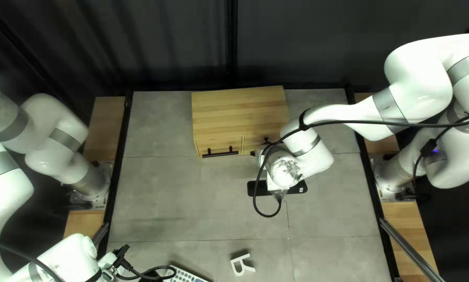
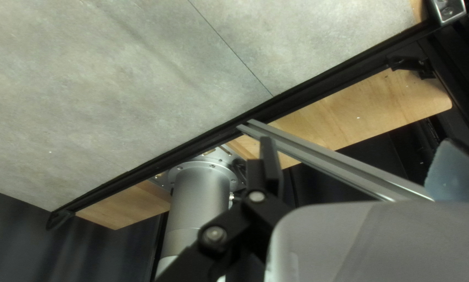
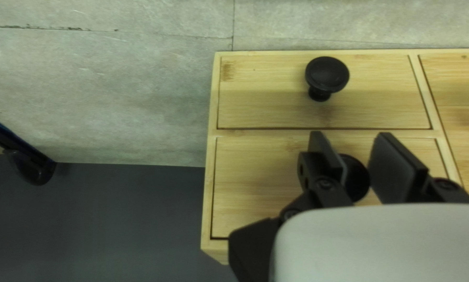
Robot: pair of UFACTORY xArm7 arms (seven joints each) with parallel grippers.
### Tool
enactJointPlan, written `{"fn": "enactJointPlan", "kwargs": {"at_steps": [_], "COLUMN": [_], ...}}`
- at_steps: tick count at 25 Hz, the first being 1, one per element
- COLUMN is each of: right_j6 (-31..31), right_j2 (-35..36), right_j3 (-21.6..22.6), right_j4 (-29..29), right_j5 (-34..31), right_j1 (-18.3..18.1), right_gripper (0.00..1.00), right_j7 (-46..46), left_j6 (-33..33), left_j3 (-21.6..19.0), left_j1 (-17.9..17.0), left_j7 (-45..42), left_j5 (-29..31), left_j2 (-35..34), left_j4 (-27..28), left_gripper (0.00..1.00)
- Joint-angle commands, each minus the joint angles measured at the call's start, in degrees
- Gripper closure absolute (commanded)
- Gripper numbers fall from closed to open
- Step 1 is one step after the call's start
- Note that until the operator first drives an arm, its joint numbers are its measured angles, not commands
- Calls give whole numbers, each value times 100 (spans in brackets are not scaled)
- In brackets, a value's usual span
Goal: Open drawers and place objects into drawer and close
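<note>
Right gripper (image 3: 350, 134) fingers stand apart around a knob (image 3: 357, 178); centred clamping should precede a straight pull toward six o'clock, top left view.

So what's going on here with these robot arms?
The right gripper has its open fingers on either side of a black knob on the small wooden cabinet, probably about to pull that drawer. The drawers in sight are shut. The left arm is out by the table's near left corner, away from the cabinet. A white letter-shaped piece lies on the table near its front edge.
</note>
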Motion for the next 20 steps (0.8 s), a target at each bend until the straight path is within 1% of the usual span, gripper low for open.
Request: {"fn": "enactJointPlan", "kwargs": {"at_steps": [1, 13, 15, 20], "right_j6": [19, 106, 125, 175], "right_j2": [1, 9, 34, 23], "right_j3": [19, 59, 68, 88], "right_j4": [-17, -2, 25, 41], "right_j5": [-22, -37, -34, -26], "right_j1": [29, 85, 97, 120], "right_gripper": [88, 85, 83, 83], "right_j7": [39, 55, 51, 37], "left_j6": [0, 0, 0, 0], "left_j3": [0, 0, 0, 0], "left_j1": [0, 0, 0, 0], "left_j7": [0, 0, 0, 0], "left_j5": [0, 0, 0, 0], "left_j2": [0, 0, 0, 0], "left_j4": [0, 0, 0, 0], "left_gripper": [0, 0, 0, 0]}}
